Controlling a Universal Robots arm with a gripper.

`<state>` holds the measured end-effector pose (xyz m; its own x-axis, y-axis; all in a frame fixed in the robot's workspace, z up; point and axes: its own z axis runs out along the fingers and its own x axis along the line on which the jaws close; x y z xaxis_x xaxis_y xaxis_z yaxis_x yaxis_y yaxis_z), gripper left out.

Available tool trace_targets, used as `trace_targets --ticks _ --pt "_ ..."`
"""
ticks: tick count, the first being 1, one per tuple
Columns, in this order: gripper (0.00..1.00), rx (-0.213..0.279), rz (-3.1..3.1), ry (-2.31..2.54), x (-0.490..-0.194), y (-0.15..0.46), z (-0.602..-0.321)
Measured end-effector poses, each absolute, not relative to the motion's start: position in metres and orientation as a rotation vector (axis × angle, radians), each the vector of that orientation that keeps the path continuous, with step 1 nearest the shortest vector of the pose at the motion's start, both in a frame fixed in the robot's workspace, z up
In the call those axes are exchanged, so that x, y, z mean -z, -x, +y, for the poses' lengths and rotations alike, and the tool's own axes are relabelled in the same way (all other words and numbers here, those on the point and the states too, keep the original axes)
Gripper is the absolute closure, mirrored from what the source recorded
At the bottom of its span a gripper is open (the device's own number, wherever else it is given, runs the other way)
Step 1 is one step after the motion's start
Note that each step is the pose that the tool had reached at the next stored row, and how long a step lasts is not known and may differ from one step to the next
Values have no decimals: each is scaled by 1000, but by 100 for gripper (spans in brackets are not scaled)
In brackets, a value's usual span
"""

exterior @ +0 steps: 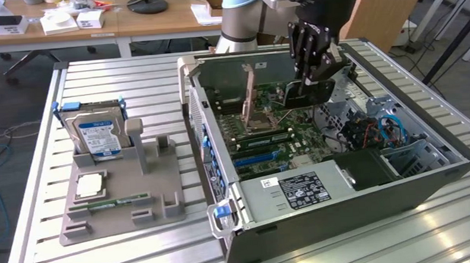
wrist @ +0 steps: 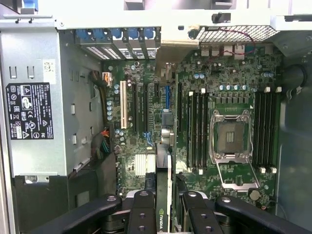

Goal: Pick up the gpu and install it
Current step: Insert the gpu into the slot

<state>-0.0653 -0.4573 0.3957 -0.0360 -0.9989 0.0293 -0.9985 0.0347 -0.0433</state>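
The gripper (wrist: 165, 209) pinches the gpu (wrist: 163, 170) edge-on above the motherboard (wrist: 214, 73). A tilt or offset over the motherboard's slots (wrist: 142, 105) could jam the card or scrape nearby components.

The claw (exterior: 318, 74) grips a dark graphics card (exterior: 308, 94) by its upper edge, holding it above the motherboard (exterior: 293, 153) inside the open computer case (exterior: 342, 216). On the worktop (exterior: 145, 260), toward the exterior view's left, a grey holder (exterior: 154, 184) carries a standing hard drive (exterior: 99, 134), a processor chip (exterior: 90, 185) and a memory stick (exterior: 111, 203).
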Motion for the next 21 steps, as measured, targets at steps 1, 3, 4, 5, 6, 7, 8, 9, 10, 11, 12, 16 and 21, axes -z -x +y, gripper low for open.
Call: trace_targets --ticks 1,3,4,5,6,7,8,9,10,11,12,16,21 --pt "74 81 2255 2173 -396 65 -457" --pt "74 81 2261 2167 -395 65 -457" --pt "74 81 2262 2166 -395 65 -457" --pt "74 81 2262 2166 -395 65 -457" --pt "74 81 2262 2166 -395 65 -457" --pt "74 81 2262 2166 -395 65 -457" --pt "74 81 2262 2166 -395 65 -457" --pt "74 81 2262 2166 -395 65 -457" --pt "74 81 2262 2166 -395 65 -457" --pt "74 81 2263 2165 -395 65 -457" --pt "74 81 2265 2164 -395 65 -457" --pt "74 76 2270 2162 -395 64 -457" --pt "74 53 2282 2173 -395 63 -457"
